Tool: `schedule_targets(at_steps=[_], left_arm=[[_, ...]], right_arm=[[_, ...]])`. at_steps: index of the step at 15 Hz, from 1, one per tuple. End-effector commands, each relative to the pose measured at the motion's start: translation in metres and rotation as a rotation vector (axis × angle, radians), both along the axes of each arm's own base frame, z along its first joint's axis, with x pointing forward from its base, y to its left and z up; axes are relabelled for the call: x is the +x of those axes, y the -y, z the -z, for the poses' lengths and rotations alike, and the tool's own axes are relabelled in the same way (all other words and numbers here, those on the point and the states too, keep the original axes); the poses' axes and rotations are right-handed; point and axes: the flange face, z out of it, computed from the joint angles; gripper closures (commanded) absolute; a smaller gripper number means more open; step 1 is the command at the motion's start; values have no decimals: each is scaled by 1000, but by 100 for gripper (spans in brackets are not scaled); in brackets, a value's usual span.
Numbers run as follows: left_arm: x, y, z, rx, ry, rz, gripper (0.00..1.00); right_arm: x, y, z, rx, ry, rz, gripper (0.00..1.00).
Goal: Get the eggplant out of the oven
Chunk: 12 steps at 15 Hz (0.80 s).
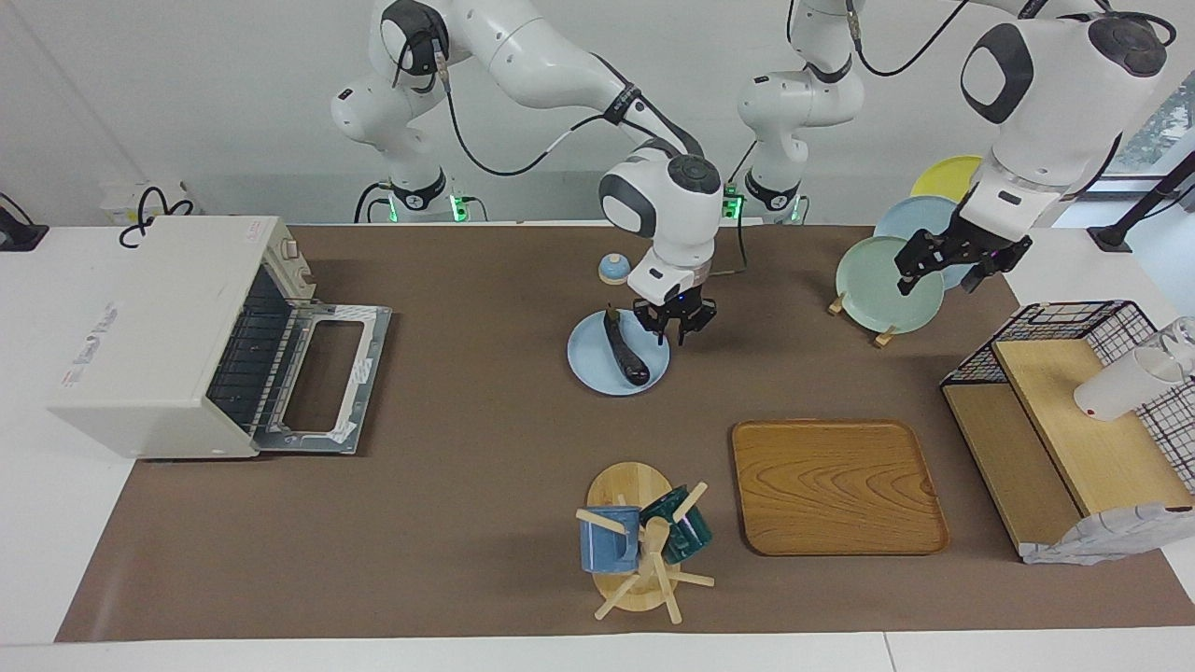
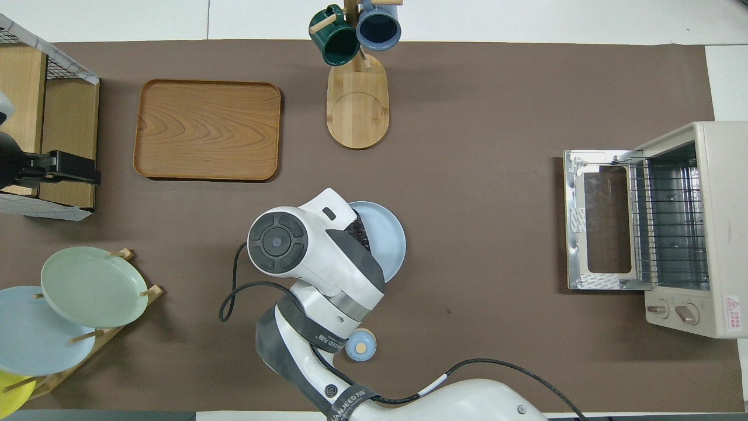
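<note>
The dark purple eggplant [image 1: 625, 350] lies on a light blue plate [image 1: 588, 371] in the middle of the table, outside the oven. The cream-white oven [image 1: 140, 345] stands at the right arm's end with its glass door [image 1: 327, 373] folded down and its wire rack bare. My right gripper [image 1: 674, 327] hangs open and empty just over the plate's edge, beside the eggplant. In the overhead view the right arm hides the eggplant, and the plate's rim [image 2: 388, 240] and the oven [image 2: 713, 175] show. My left gripper [image 1: 941, 278] waits, open and empty, above the wooden shelf.
A wooden tray [image 1: 836, 485] and a mug tree [image 1: 644, 551] with two mugs lie farther from the robots. A plate rack [image 1: 882, 285] holds several plates. A black wire shelf [image 1: 1074, 411] with a white cup [image 1: 1120, 387] stands at the left arm's end. A small blue dome [image 1: 612, 269] sits nearer the robots than the plate.
</note>
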Motion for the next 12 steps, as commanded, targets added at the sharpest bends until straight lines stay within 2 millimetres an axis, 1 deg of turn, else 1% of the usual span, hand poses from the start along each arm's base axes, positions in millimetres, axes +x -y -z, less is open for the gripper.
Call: schedule_targets(at_steps=[1,2,3,4,5,6,7,8,9,10,11,12], left_arm=[[-9,6,-1,6,17,11,0],[-10,18,0,0,12,16,0],[-11,38,0,-13,9,8,0],[-13,56,4,-19,2,-6,0],[-16,81,8,-21,-7,-13,0],[-20,106,11,-24,-14,-21,0],[-26,132,16,-42,-27,-43,0],[-30,160,23,-69,-31,-71,0],[-35,188,36,-77,-33,-85,0],[-43,221,49,-78,-34,-82,0],[-50,248,66,-78,-35,-71,0],[-57,273,85,-78,-36,-56,0]], right_arm=[[27,63,-47,-48,-33,-36,85],[44,104,-61,-75,-59,-68,98],[57,142,-72,-81,-77,-114,100],[67,182,-74,-82,-92,-133,100],[72,215,-73,-85,-109,-119,100],[70,232,-63,-95,-133,-94,100],[63,243,-51,-118,-149,-86,100],[60,262,-39,-162,-153,-71,100],[57,278,-29,-191,-133,-62,100],[55,294,-18,-206,-122,-58,100],[59,320,-8,-207,-108,-32,100],[61,341,3,-211,-104,-18,100]])
